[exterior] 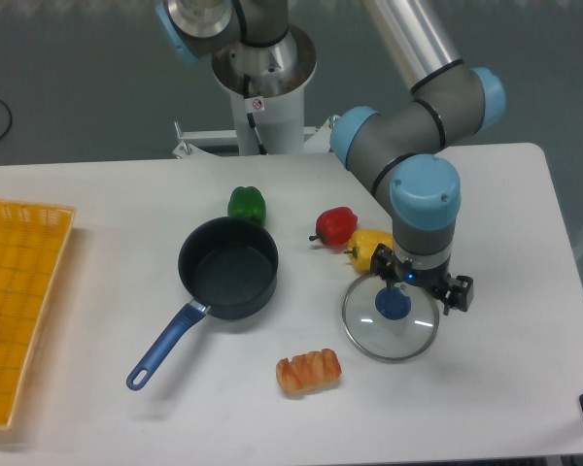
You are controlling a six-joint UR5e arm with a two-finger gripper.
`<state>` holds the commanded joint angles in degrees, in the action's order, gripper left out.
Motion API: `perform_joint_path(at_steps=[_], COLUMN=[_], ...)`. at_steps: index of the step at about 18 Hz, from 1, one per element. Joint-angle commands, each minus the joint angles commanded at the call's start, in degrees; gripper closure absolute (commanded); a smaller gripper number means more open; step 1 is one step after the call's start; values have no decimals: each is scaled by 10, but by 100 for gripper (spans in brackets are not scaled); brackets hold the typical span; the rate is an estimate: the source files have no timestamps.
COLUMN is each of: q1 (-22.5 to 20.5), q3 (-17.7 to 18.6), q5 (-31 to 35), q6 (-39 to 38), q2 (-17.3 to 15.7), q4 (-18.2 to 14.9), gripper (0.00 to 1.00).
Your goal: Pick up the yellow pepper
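Gripper: the gripper (405,287) is held high over the glass lid (391,317), right above its blue knob (394,304). Its fingers are seen below the arm's round blue-capped wrist, and they are wide open. Nothing can be seen held in it.

Yellow pepper: the yellow pepper (366,247) is seen lying on the table (525,320), just beside the gripper, on the side toward the back of the table. Part of it is hidden behind the arm. It is touching or almost touching the red pepper (336,225).

Task so far: the yellow pepper is not picked up yet. It is judged that nothing has been done but getting close. The gripper must yet be put over the pepper, brought down, shut on it, and lifted.

Close things: the lid sits just in front of the pepper and the red pepper just beside it, so little room is left on those sides. A bump could be given to either one.

Farther things: the dark pan (228,270) with a blue handle, the green pepper (246,205) and the bread roll (309,371) are well apart from the pepper. The yellow basket (19,291) is far off at the table's edge.

Open room: bare table is seen past the lid, on the side away from the pan, and above the pepper.
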<state>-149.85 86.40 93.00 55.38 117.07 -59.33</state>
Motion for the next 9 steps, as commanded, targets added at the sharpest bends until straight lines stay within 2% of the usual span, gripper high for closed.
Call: perform_joint_path(at_steps=[4,9], q1=[2,10], q3=[1,7], q5=[-2,-1], q6=[-12,-69], q2=[1,6], q4=[11,14], gripper=[0,0])
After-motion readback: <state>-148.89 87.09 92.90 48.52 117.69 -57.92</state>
